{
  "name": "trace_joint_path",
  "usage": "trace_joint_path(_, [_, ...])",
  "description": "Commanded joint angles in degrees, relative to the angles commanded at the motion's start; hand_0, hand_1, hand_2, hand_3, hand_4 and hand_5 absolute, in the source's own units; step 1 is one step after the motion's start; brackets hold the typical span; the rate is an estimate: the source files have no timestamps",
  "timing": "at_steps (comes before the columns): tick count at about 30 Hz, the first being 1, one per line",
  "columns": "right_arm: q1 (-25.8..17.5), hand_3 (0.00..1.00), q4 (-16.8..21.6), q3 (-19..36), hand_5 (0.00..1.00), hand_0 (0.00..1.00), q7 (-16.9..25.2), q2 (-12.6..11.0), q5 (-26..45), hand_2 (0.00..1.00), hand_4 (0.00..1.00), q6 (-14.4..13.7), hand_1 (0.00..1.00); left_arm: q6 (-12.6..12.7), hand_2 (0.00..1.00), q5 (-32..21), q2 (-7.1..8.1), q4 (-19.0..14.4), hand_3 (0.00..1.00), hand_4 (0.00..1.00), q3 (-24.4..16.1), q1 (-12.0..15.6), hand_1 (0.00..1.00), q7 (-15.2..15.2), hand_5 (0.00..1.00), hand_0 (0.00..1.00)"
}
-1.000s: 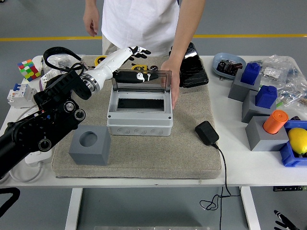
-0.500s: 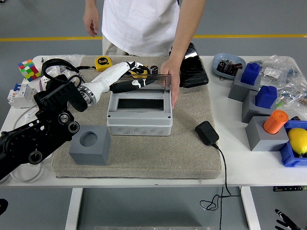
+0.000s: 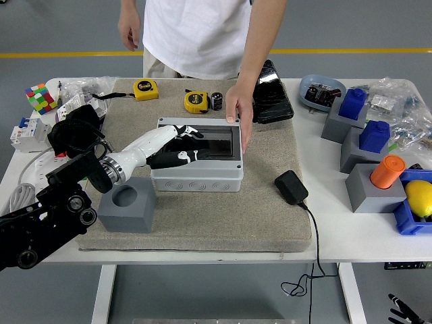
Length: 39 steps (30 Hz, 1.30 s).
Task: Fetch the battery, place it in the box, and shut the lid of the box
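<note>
The grey box (image 3: 196, 177) sits mid-mat with its dark see-through lid (image 3: 217, 144) lying flat on top. My left hand (image 3: 182, 145), white and black, rests palm-down on the lid's left half, fingers spread and holding nothing. A person's hand (image 3: 238, 111) holds the box's far right corner and right edge. A small black cylindrical battery (image 3: 217, 101) stands behind the box, beside a yellow tape measure (image 3: 196, 101). What lies inside the box is hidden by the dark lid. My right hand (image 3: 399, 311) shows only as a dark tip at the bottom right corner.
A grey cube with a round hole (image 3: 127, 202) stands at the box's near left, under my forearm. A black power adapter (image 3: 291, 187) with a cord lies to the right. Blue and grey blocks (image 3: 354, 104), an orange cylinder (image 3: 387, 171) and a lemon (image 3: 420, 197) crowd the right side.
The lid swung from upright down flat onto the box, with my left hand following it down and toward me. The person's hand stayed at the box's right edge.
</note>
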Motion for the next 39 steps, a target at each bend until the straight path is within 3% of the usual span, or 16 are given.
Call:
trace_joint_path(8, [0.1,0.548,0.0,0.2,0.481,0.624,-0.1,0.0,-0.2,0.669,0.912,0.1,0.687,0.4,0.738,0.0,-0.07,-0.9,0.781,0.998,-2.9,1.6,0.778,-1.2,0.998,0.638])
trace_joint_path(18, [-0.1,0.547,0.0,0.9,0.482,0.624,-0.2,0.0,-0.7,0.669,0.911,0.2,0.688,6.1,0.748,-2.8,-1.70,-1.4,0.780,0.998,-14.3,6.8,0.773,-11.0,0.942,0.643])
trace_joint_path(21, [-0.1,0.547,0.0,0.9,0.482,0.624,-0.2,0.0,-0.9,0.669,0.911,0.2,0.688,7.1,0.748,-3.6,-2.32,-1.1,0.780,0.998,-18.1,8.0,0.773,-12.7,0.942,0.643])
trace_joint_path(30, [0.1,0.547,0.0,0.7,0.483,0.623,-0.1,0.0,-0.6,0.670,0.911,0.2,0.687,8.3,0.738,-4.5,-4.24,0.9,0.775,0.998,-29.0,10.6,0.771,-14.9,0.945,0.639])
trace_joint_path(39, [0.0,0.547,0.0,1.1,0.482,0.624,-0.3,-0.1,-1.1,0.669,0.912,0.3,0.688,8.3,0.737,-8.0,-5.66,2.9,0.768,0.998,-37.3,12.4,0.769,-16.0,0.938,0.638])
